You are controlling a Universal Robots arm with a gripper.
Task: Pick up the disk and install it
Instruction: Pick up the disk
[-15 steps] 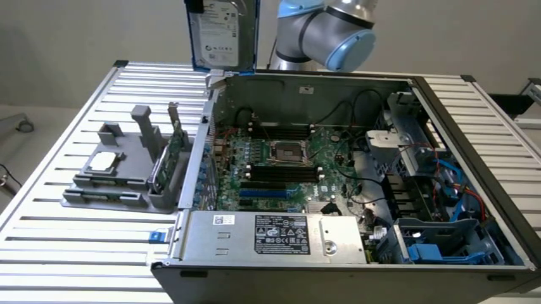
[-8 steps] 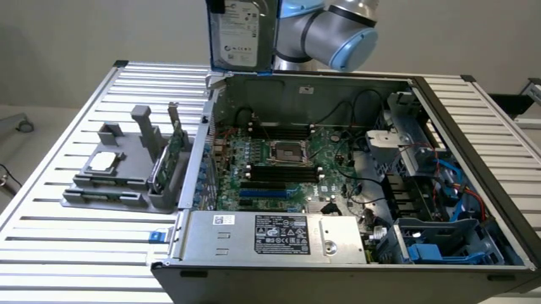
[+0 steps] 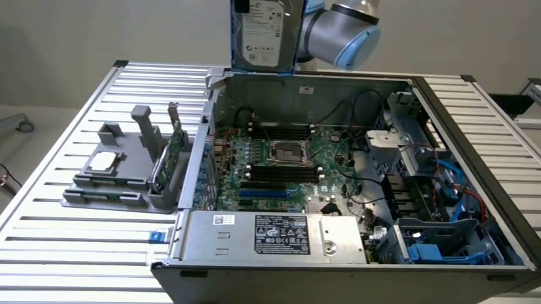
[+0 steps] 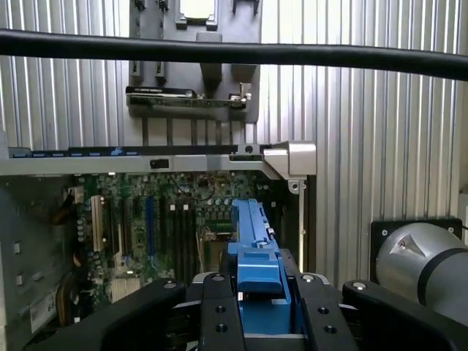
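The disk (image 3: 266, 31), a silver-grey drive with a white label in a blue carrier, hangs upright high above the back wall of the open computer case (image 3: 305, 85). In the wrist view its blue carrier edge (image 4: 252, 241) runs between two black fingers (image 4: 218, 307), and my gripper (image 4: 259, 296) is shut on it from both sides. The motherboard (image 4: 168, 227) lies below the held disk. The arm's grey joint (image 3: 343, 35) sits just to the exterior view's right of the disk.
A grey holder (image 3: 110, 183) on the slatted table (image 3: 68, 253) carries a square processor chip (image 3: 103, 161) and an upright green card (image 3: 165, 164). Blue drive bays (image 3: 439, 237) sit in the case's near right corner. A black cable (image 4: 234, 53) crosses the wrist view.
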